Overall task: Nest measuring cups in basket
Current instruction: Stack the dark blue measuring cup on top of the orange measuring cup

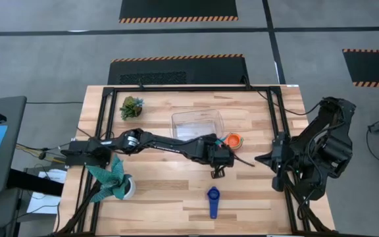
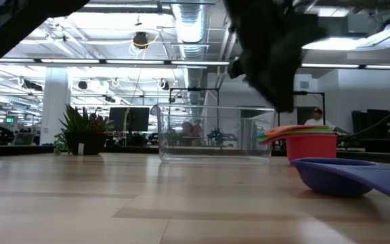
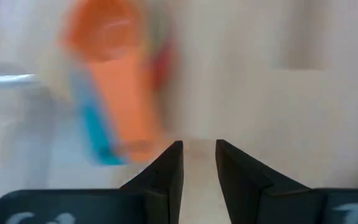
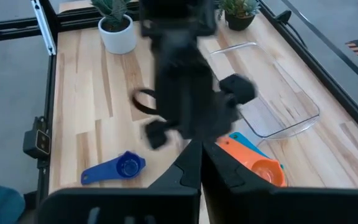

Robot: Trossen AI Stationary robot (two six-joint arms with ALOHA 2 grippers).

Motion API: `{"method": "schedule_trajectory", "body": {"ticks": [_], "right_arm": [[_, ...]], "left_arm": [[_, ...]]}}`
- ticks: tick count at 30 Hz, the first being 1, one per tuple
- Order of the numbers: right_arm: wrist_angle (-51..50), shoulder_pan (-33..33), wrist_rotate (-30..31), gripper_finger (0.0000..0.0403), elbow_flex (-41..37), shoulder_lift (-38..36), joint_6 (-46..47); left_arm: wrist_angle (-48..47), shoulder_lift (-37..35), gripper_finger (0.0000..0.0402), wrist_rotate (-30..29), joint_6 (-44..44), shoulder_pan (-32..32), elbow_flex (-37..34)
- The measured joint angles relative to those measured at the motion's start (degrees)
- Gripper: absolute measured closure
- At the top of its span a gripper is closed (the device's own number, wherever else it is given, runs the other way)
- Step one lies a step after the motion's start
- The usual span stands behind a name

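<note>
A stack of nested measuring cups (image 1: 233, 139), orange on top, stands on the table just right of the clear basket (image 1: 197, 123). In the low view the stack (image 2: 310, 144) shows a red cup at the bottom with coloured handles above. A dark blue cup (image 1: 213, 201) lies alone near the table's near edge. My left gripper (image 1: 218, 171) hovers above the table just near of the stack, its fingers (image 3: 199, 158) a little apart and empty. The blurred stack (image 3: 120, 93) shows ahead of them. My right gripper (image 4: 201, 165) is shut and empty at the table's right.
A small green plant (image 1: 131, 107) stands at the far left. A teal plant in a white pot (image 1: 118, 183) stands at the near left. A black frame runs along the table's edges (image 1: 268, 89). Bare wood lies between the stack and the dark blue cup.
</note>
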Motion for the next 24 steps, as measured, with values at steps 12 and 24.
{"method": "schedule_trajectory", "body": {"ticks": [12,24], "right_arm": [[-1.99,0.00,-1.60,0.0376,-0.09,-0.02,0.02],[-0.07,0.07,-13.88,0.0384,-10.57,0.63,10.47]], "left_arm": [[-5.86,-0.76,0.0320,19.36,16.13,-6.58,-1.07],[-17.53,-0.74,0.0320,17.13,-0.33,-10.24,-1.07]]}}
